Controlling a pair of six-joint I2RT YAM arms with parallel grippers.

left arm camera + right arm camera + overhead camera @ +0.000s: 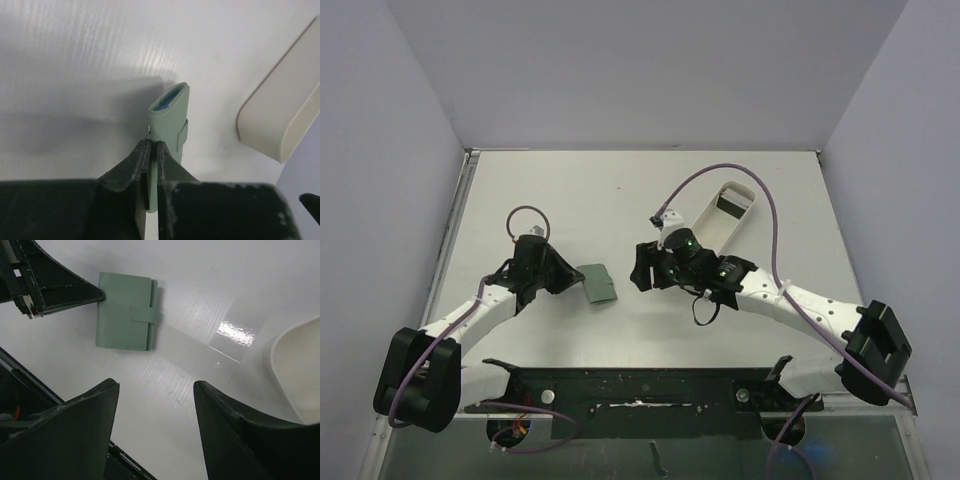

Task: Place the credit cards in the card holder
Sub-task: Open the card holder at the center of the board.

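Clamps the closed card holder (pixel 125 310) by one edge in the left gripper (pixel 151 145), just above the table (pixel 570 190) (snap tab fastened). Holds the right gripper (pixel 156 385) at 3 o'clock of it, fingers wide apart, empty. Keeps one dark credit card (pixel 730 204) in the white tray (pixel 712 228) at 1 o'clock.

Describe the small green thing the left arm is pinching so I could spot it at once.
Look at the white table, just left of its middle. There the left fingers pinch the edge of the card holder, a small flat folded wallet. It is pale grey-green with a snap tab, unlike the long white tray farther right.
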